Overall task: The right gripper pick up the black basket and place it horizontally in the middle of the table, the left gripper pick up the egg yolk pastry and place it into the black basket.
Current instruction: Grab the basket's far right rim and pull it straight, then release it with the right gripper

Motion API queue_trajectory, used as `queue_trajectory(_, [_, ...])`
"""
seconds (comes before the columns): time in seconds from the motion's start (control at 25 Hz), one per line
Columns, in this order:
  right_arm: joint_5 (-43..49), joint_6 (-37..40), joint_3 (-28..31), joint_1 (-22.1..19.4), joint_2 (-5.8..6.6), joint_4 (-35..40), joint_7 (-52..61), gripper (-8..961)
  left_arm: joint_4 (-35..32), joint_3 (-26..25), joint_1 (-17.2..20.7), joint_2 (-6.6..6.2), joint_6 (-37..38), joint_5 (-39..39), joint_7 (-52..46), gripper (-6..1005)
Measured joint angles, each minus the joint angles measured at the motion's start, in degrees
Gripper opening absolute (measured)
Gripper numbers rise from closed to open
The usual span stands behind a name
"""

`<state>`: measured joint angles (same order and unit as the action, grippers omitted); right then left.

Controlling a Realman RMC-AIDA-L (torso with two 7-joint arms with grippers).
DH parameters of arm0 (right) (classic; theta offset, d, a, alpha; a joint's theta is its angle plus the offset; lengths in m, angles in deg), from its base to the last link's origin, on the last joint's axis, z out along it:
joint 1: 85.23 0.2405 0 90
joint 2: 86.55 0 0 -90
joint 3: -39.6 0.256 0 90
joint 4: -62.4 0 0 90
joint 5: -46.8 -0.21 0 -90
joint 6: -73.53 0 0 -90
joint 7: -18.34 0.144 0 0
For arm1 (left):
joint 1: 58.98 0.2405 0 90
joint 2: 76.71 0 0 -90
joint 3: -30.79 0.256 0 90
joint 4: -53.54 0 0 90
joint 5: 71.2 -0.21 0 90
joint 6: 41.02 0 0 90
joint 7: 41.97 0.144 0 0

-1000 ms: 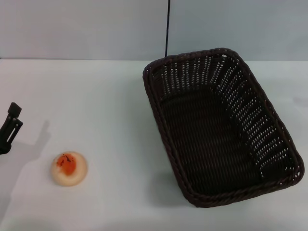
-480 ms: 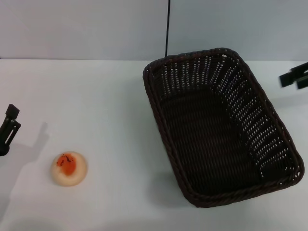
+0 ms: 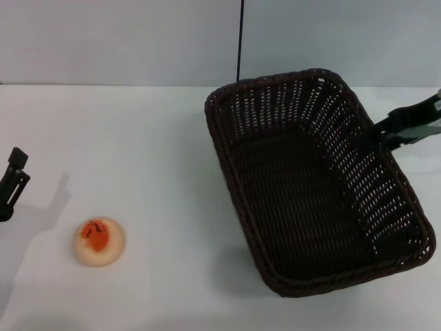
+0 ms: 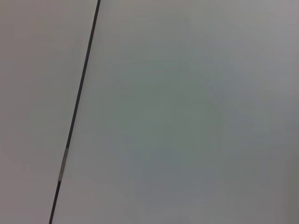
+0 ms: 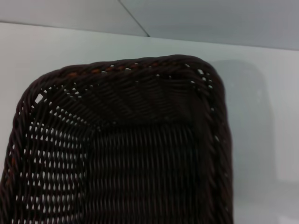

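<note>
The black basket [image 3: 231, 181] stands on the right half of the white table [image 3: 138, 131], its long side running away from me and slightly slanted. It is empty. My right gripper [image 3: 380, 132] reaches in from the right edge, open, with its tips at the basket's right rim. The right wrist view looks down into the basket [image 5: 140, 63] near one rounded corner. The egg yolk pastry [image 3: 99, 241] lies at the front left of the table. My left gripper [image 3: 14, 181] hangs at the left edge, apart from the pastry and behind it.
A thin dark vertical line [image 3: 240, 38] runs down the grey back wall behind the basket. It also shows in the left wrist view [image 4: 77, 109], which holds only that wall. Bare table lies between the pastry and the basket.
My right gripper has come in from the right edge and moved left to the basket's right rim. The basket, the pastry and the left gripper have stayed put.
</note>
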<state>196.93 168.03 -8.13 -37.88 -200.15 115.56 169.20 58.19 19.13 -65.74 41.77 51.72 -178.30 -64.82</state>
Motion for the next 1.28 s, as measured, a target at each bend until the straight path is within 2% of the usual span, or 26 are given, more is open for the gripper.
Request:
queue_trajectory(0.24, [-0.4,-5.6,-0.1,1.8,-1.01,-7.3,-1.3,613,0.0,-0.1,0.1,0.00,0.0,0.1,0.0,820])
queue_trajectory(0.56, [-0.2,-7.3,-0.7,1.7,-2.20,-7.4,-2.1,589,-0.2,-0.4,-0.4,-0.12,0.0,0.3,0.1,818])
queue_trajectory(0.76, [0.0,-7.0,-0.9,1.0,-2.34,-6.0,-2.5,574,-0.4,-0.7,-0.4,-0.18,0.1,0.4,0.0,816])
queue_trajectory(0.84, [0.0,-6.1,-1.1,0.7,-2.42,-4.3,-2.5,341,-0.4,-0.7,-0.5,-0.18,0.1,0.4,0.0,816])
queue_trajectory(1.08, [-0.1,-4.1,-3.0,0.3,-2.69,-0.4,-2.6,164,-0.7,-0.7,-0.5,-0.21,0.0,0.4,-0.2,814])
queue_trajectory(1.28, [-2.2,-0.4,-3.6,1.2,-2.51,3.1,-8.7,163,-0.7,-1.4,-0.1,-0.28,0.1,0.4,-0.3,812])
